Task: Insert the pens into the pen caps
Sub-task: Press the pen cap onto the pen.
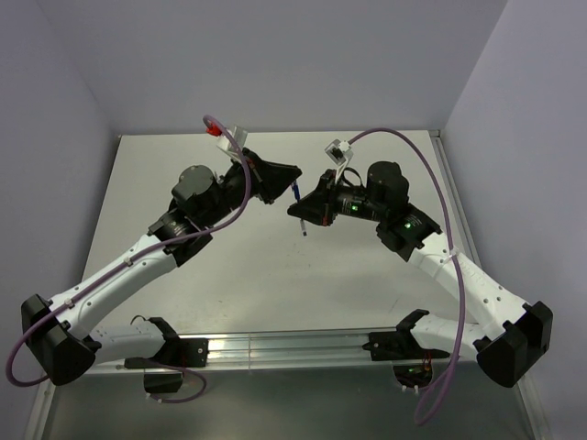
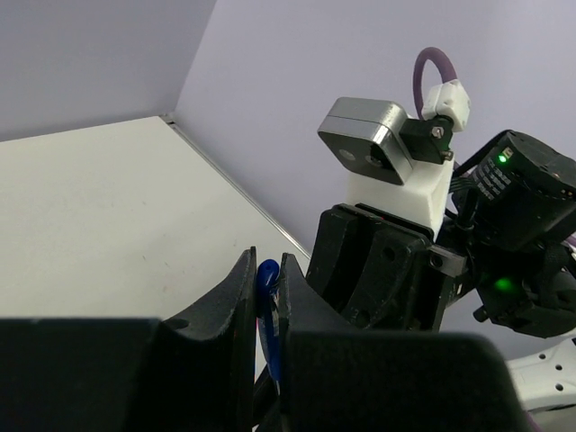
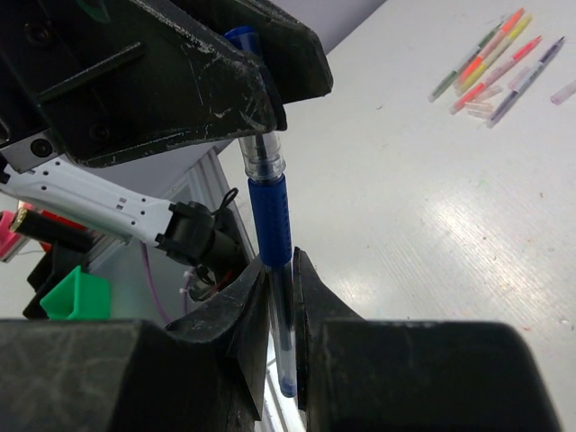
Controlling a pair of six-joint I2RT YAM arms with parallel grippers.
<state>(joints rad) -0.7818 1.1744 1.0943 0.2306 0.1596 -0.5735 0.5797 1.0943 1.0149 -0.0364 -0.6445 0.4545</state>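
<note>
Above the middle of the table [image 1: 238,275], I see the right gripper [image 3: 279,270] clamped on the blue pen [image 3: 268,211]. The left gripper [image 2: 267,263] pinches the blue cap [image 2: 265,281] at its upper end (other pens [image 3: 490,63] lie well apart).

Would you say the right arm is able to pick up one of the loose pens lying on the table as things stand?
Probably not yet: the right fingers are shut on the blue pen, whose other end the left fingers hold. The path to the loose pens looks free.
</note>
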